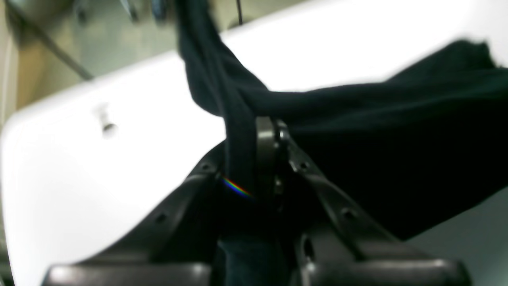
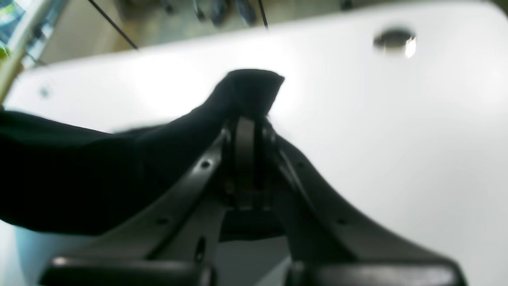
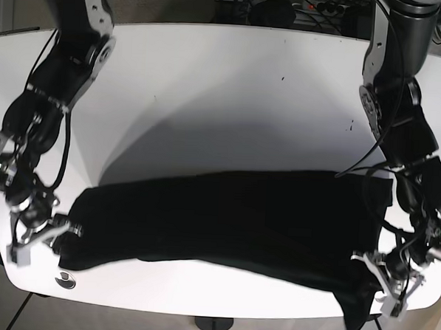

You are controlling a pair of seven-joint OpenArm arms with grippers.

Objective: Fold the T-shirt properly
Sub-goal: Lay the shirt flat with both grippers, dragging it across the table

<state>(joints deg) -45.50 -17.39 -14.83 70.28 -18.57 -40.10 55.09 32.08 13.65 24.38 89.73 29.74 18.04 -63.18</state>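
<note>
The black T-shirt is stretched across the front of the white table between my two grippers. My left gripper is shut on the shirt's right end, and a corner of cloth hangs below the table edge. In the left wrist view the cloth is pinched between the fingers. My right gripper is shut on the shirt's left end near the front left corner. In the right wrist view a fold of cloth sticks out past the closed fingers.
Both arms reach down along the table's left and right sides. A round black grommet sits at the front left corner; it shows in the right wrist view too. Cables lie behind the table's far edge.
</note>
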